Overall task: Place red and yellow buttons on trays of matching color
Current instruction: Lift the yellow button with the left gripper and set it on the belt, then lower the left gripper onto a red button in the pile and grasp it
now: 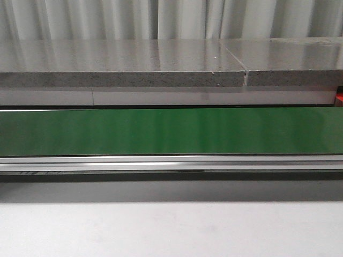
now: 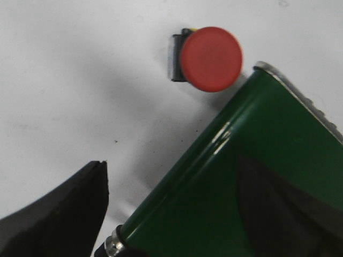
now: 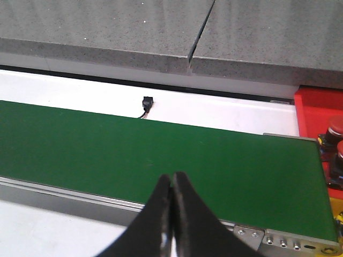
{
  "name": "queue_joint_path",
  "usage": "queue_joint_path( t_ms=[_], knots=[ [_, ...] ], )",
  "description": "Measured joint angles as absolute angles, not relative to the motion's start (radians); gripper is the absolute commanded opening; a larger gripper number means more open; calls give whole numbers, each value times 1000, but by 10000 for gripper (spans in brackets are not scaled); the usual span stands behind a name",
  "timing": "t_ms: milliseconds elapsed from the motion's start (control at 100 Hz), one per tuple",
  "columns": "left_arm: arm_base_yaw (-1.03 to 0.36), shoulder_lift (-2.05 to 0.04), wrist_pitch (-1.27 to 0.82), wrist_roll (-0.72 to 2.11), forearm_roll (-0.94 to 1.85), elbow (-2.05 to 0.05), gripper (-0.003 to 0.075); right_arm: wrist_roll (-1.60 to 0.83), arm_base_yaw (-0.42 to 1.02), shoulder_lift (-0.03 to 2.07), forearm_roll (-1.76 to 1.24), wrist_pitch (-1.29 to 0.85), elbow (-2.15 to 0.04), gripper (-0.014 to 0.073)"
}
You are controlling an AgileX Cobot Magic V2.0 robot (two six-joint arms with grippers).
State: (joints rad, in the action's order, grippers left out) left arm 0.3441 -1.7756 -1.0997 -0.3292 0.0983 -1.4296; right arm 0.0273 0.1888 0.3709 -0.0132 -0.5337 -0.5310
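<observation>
A red button (image 2: 210, 59) stands cap up on the white surface, just past the end of the green belt (image 2: 252, 176). My left gripper (image 2: 171, 160) is open and empty, one finger over the white surface and the other over the belt, well short of the button. My right gripper (image 3: 172, 178) is shut with nothing in it, above the belt's near edge (image 3: 161, 150). A red tray (image 3: 317, 103) shows at the belt's far right end with a red-capped button (image 3: 335, 127) on it. A yellow strip (image 3: 336, 208), perhaps the yellow tray, is cut off below it. No yellow button shows.
The green belt (image 1: 171, 131) runs across the front view between a grey stone counter (image 1: 123, 67) and the white table (image 1: 171, 230). A small black plug (image 3: 146, 101) sits on the white strip behind the belt. Neither arm shows in the front view.
</observation>
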Motion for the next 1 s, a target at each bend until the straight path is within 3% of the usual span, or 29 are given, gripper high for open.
queue_joint_path(
  t_ms=[1000],
  knots=[
    [372,-2072,-1204,-402,212,-1730,491,27,189,371,-13,-534,-531,-66]
  ],
)
